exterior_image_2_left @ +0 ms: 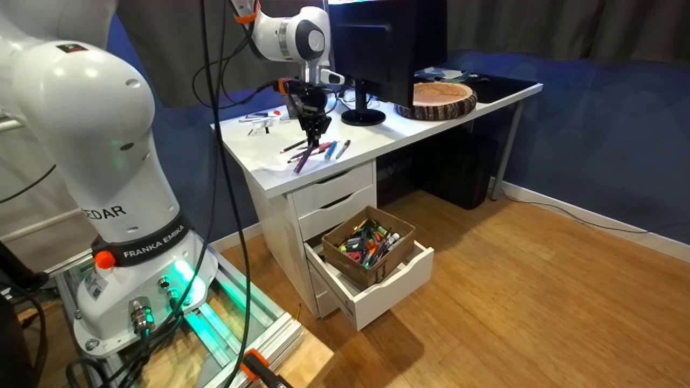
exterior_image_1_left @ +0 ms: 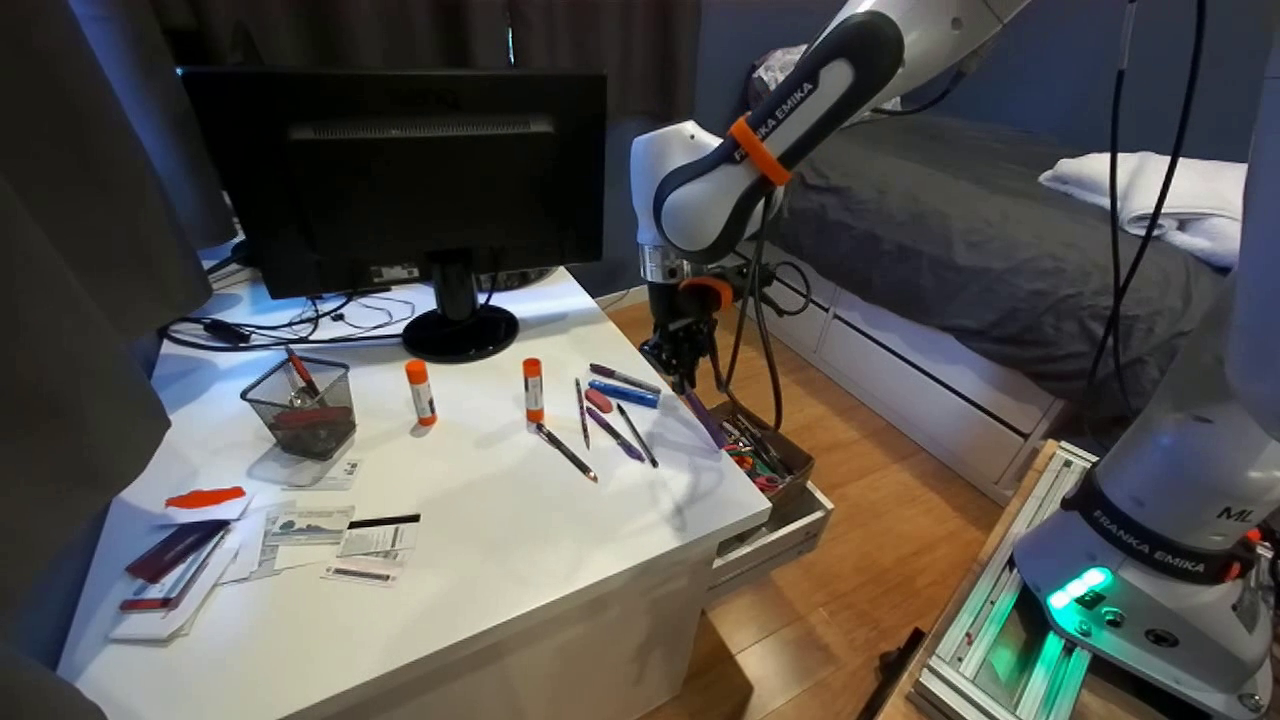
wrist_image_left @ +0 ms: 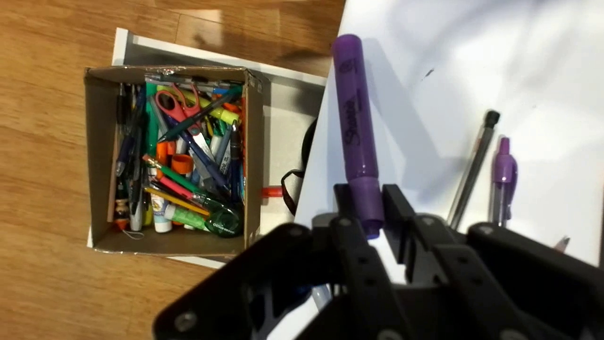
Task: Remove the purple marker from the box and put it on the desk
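Note:
My gripper (wrist_image_left: 365, 200) is shut on one end of the purple marker (wrist_image_left: 355, 108) in the wrist view. The marker's other end sticks out, and its shadow falls on the white desk (wrist_image_left: 481, 52). In both exterior views the gripper (exterior_image_1_left: 682, 375) (exterior_image_2_left: 314, 141) points down and the marker (exterior_image_1_left: 706, 420) (exterior_image_2_left: 303, 160) hangs tilted at the edge of the desk (exterior_image_1_left: 520, 530) (exterior_image_2_left: 259, 170). Its exact height above the desk is hard to tell. The brown cardboard box (wrist_image_left: 254, 165), full of pens and scissors, also shows in both exterior views (exterior_image_1_left: 797, 480) (exterior_image_2_left: 396, 262).
The box stands in an open white drawer (exterior_image_2_left: 391, 296) below the desk edge. Several pens lie near the gripper, among them a purple pen (wrist_image_left: 504, 172) and a blue marker (exterior_image_1_left: 624, 393). Two glue sticks (exterior_image_1_left: 534, 390), a mesh cup (exterior_image_1_left: 300, 410), cards and a monitor (exterior_image_1_left: 400, 180) stand farther off.

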Controlling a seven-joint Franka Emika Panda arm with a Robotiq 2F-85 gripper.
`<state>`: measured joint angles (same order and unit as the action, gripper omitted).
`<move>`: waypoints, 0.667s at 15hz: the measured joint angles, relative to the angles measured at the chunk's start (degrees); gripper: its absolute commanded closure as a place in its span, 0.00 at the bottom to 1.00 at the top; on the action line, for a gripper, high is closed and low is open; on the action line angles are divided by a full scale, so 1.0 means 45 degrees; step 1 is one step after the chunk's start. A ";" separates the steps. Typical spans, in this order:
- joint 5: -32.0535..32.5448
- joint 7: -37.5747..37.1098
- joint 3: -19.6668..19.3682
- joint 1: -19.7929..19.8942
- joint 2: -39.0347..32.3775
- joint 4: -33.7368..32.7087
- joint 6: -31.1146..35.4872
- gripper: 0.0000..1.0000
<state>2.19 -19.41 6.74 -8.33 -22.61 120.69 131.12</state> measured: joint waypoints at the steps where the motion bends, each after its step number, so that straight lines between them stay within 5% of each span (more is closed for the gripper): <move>1: -0.0034 -0.0350 -0.0085 -0.0036 -0.0203 -0.0147 -0.0018 0.95; 10: -0.1517 -0.2551 -0.0383 -0.0153 -0.1404 -0.1194 -0.0777 0.95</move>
<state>-4.64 -30.89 5.02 -9.02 -28.93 115.31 127.63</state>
